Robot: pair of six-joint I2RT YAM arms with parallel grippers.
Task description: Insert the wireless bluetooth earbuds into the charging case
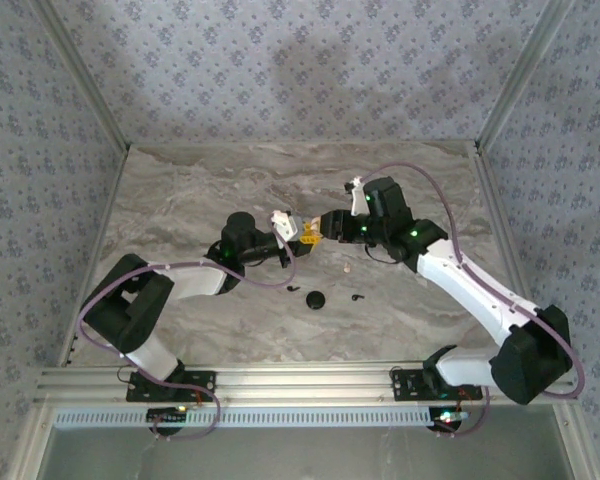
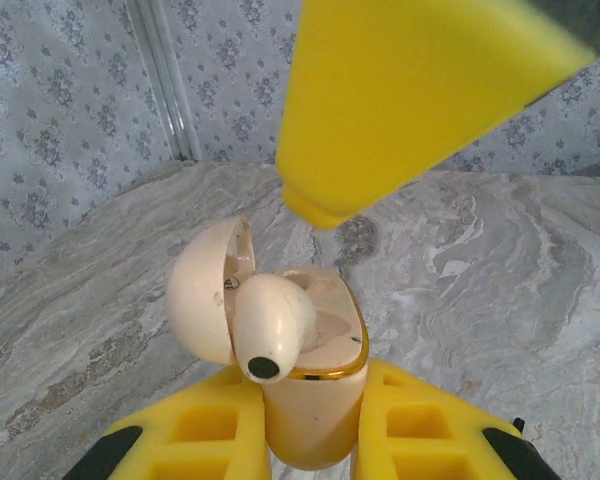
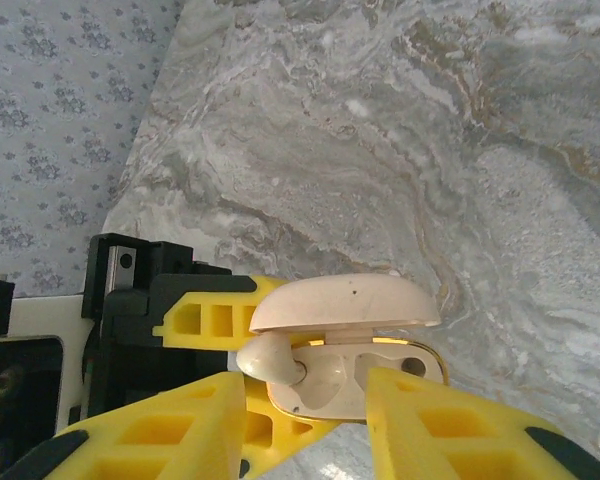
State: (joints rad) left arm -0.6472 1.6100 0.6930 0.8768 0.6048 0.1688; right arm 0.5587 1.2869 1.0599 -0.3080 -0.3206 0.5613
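Note:
My left gripper [image 2: 310,402] is shut on a cream charging case [image 2: 310,430], held upright off the table with its lid [image 2: 195,300] swung open. A cream earbud [image 2: 270,320] with a dark tip sits tilted in the left socket, sticking out past the gold rim. The right socket [image 3: 412,366] looks empty. My right gripper [image 3: 305,382] hovers right at the case, jaws apart on either side of the opening, gripping nothing; one of its fingers [image 2: 400,100] hangs over the case. From above, the left gripper [image 1: 302,232] and right gripper [image 1: 328,224] meet mid-table. A second cream earbud [image 1: 347,268] lies below them.
A round black puck [image 1: 316,299] and two tiny black pieces [image 1: 357,296] [image 1: 293,290] lie on the marble table [image 1: 180,200] in front of the grippers. Patterned walls and metal posts [image 1: 80,80] close in the sides and back.

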